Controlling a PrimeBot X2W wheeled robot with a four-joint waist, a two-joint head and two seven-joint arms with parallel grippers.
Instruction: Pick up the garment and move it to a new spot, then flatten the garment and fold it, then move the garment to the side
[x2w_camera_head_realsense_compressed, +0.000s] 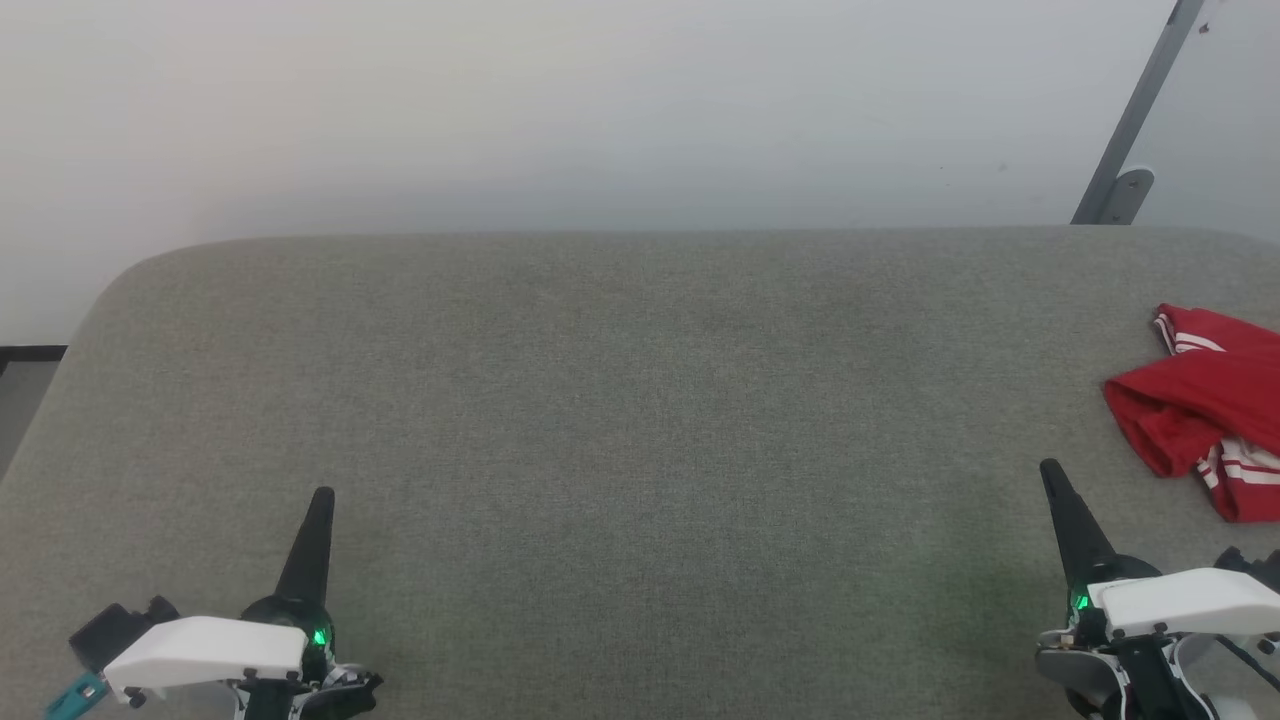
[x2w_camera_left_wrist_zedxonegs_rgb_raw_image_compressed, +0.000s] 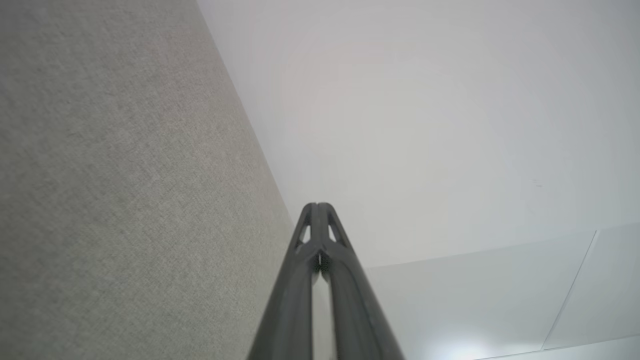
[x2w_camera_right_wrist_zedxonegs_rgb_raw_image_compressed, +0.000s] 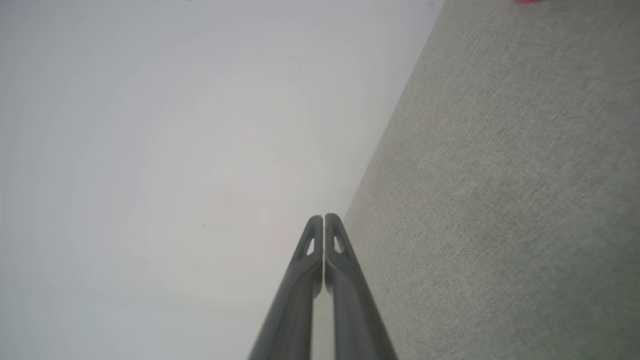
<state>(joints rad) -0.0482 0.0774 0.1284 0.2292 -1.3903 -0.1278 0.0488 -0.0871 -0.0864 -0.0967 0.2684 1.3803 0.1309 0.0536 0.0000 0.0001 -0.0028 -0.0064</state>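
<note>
While both arms sit low at the near edge of the bench (x2w_camera_head_realsense_compressed: 640, 400), each shows a white wrist shell with a green light, and one dark finger profile points away toward the wall (x2w_camera_head_realsense_compressed: 600, 100). The left tool (x2w_camera_head_realsense_compressed: 322, 495) is at the lower left and the right tool (x2w_camera_head_realsense_compressed: 1048, 466) at the lower right, well apart, neither touching cloth. The garment (x2w_camera_head_realsense_compressed: 1200, 405) lies crumpled at the bench's far right edge, partly cut off by the frame, just beyond and to the right of the right tool. A grey strut (x2w_camera_head_realsense_compressed: 1135, 120) leans against the wall above it. From the wrists, the left tool (x2w_camera_left_wrist_zedxonegs_rgb_raw_image_compressed: 318, 205) has its fingers pressed together and holds nothing; the right tool (x2w_camera_right_wrist_zedxonegs_rgb_raw_image_compressed: 324, 216) is likewise closed and empty. A red sliver of the garment (x2w_camera_right_wrist_zedxonegs_rgb_raw_image_compressed: 527, 1) is at that view's top edge.
</note>
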